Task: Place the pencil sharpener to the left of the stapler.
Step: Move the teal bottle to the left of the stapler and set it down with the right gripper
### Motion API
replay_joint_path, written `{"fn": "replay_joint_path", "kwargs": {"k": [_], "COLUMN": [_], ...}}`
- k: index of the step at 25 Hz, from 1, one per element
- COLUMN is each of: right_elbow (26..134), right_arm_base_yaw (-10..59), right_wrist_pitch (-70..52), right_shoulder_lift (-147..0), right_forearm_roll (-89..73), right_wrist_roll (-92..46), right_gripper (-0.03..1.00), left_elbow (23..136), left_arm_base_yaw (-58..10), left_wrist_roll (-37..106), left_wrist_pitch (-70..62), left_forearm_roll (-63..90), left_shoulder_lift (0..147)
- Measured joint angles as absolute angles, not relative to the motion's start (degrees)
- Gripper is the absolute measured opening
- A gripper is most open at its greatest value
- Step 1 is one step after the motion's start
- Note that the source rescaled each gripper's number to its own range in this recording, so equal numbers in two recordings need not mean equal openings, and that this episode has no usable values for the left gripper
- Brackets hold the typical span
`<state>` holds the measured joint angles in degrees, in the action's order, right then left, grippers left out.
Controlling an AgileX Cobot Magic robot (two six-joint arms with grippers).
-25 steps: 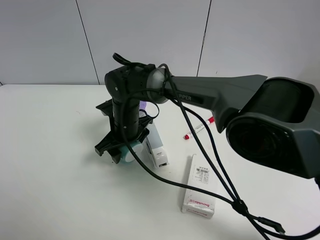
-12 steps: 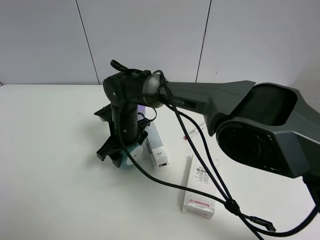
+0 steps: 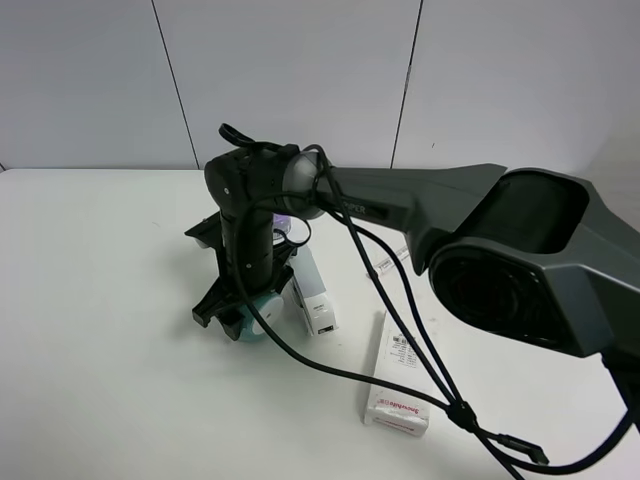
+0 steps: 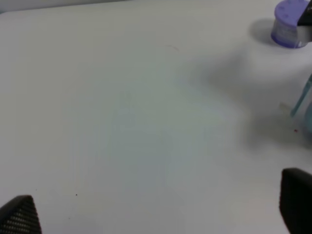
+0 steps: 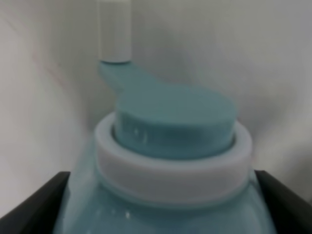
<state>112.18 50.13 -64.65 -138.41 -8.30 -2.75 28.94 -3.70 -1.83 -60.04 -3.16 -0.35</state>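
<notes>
The teal pencil sharpener [image 3: 262, 314] sits low at the table, just left of the white and pale grey-blue stapler [image 3: 312, 292]. My right gripper [image 3: 246, 308] reaches across from the right and is shut on the sharpener. In the right wrist view the sharpener's [image 5: 173, 146] teal cap, white ring and crank fill the frame between the dark fingers [image 5: 34, 204]. Whether it rests on the table I cannot tell. My left gripper [image 4: 156, 214] is open over bare table, holding nothing.
A purple round tin [image 4: 289, 23] stands behind the right arm's wrist [image 3: 284, 222]. A white box with red print [image 3: 400, 375] lies right of the stapler. A thin red-capped tube [image 3: 395, 255] lies further back. Cables [image 3: 420, 350] trail across the table's right side.
The right gripper has come down and shifted slightly left with the sharpener, ending close beside the stapler's left side. The stapler and box have not moved.
</notes>
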Motion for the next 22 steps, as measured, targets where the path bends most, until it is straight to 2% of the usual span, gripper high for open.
{"fn": "replay_joint_path", "kwargs": {"k": [7,8,10,12,14,18,20,22], "right_elbow": [112.2,112.2,112.2,112.2,112.2,112.3,112.3,112.3], "right_arm_base_yaw": [50.6,50.6,50.6,50.6,50.6,50.6,50.7,50.9], "right_wrist_pitch": [-64.7,-64.9,-65.1,-65.4,-65.5,-65.5,-65.5,-65.5], "right_shoulder_lift": [-138.4,-138.4,-138.4,-138.4,-138.4,-138.4,-138.4,-138.4], "right_forearm_roll": [-8.9,-8.9,-8.8,-8.8,-8.7,-8.6,-8.6,-8.4], "right_wrist_roll": [-3.0,-3.0,-3.0,-3.0,-3.0,-3.0,-2.7,-1.6], "right_gripper": [0.05,0.07,0.23,0.34,0.4,0.42,0.5,0.62], "left_elbow": [28.9,28.9,28.9,28.9,28.9,28.9,28.9,28.9], "left_arm_base_yaw": [-3.7,-3.7,-3.7,-3.7,-3.7,-3.7,-3.7,-3.7], "left_wrist_roll": [-1.8,-1.8,-1.8,-1.8,-1.8,-1.8,-1.8,-1.8], "left_wrist_pitch": [-60.0,-60.0,-60.0,-60.0,-60.0,-60.0,-60.0,-60.0], "left_forearm_roll": [-3.2,-3.2,-3.2,-3.2,-3.2,-3.2,-3.2,-3.2], "left_shoulder_lift": [-0.3,-0.3,-0.3,-0.3,-0.3,-0.3,-0.3,-0.3]}}
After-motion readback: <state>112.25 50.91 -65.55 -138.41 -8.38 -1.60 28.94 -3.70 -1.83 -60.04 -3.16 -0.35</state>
